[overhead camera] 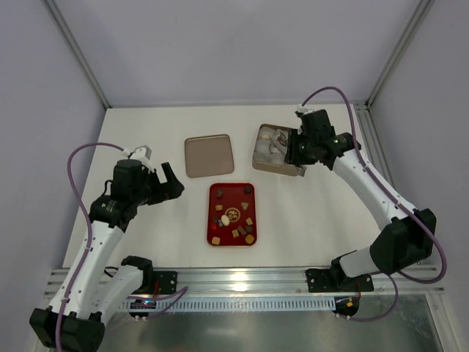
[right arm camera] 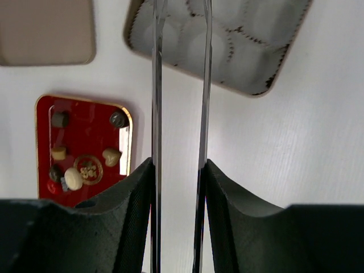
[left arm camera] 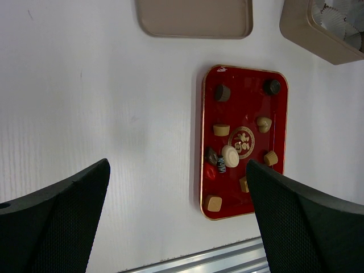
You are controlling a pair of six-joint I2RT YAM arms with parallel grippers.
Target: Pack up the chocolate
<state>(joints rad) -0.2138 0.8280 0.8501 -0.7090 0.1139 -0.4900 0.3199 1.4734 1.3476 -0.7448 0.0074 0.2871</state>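
While chocolate (left arm camera: 230, 155) lies scattered along the red tray (left arm camera: 244, 102), pcs w/o clear long axis, L claw (left arm camera: 177, 168) gapes empty; R claw (right arm camera: 181, 17) slightly apart, holding tongs, over tin (right arm camera: 267, 85).

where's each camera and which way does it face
Top external: above, behind the robot, looking down at the table; left arm and right arm show.
Left wrist: on the left arm, facing down at the red tray; its open fingers show.
Right wrist: on the right arm, facing the tin past the thin arms of its tongs.
All share the red tray.

Brown and tan chocolate (left arm camera: 222, 92) dots a gold-rimmed red tray (left arm camera: 244, 102).
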